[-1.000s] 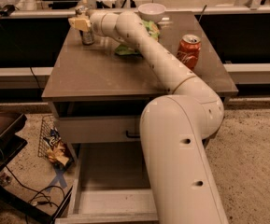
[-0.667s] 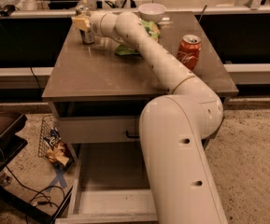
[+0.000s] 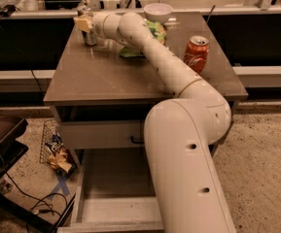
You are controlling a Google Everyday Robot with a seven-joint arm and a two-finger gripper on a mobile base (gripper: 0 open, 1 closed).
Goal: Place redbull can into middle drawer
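Almost nothing has moved since a second ago: gripper (image 3: 83, 22) sits at the tabletop's (image 3: 106, 76) far-left corner, against the top of the slim can (image 3: 89, 35). Can't tell whether it has closed on it. Drawer (image 3: 113, 178) is open below the near edge. Risk: a high, shallow grab probably tips the can or drops it on lift.

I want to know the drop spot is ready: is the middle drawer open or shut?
Open: the middle drawer is pulled out, its floor showing. The gripper is at the redbull can on the table's far corner.
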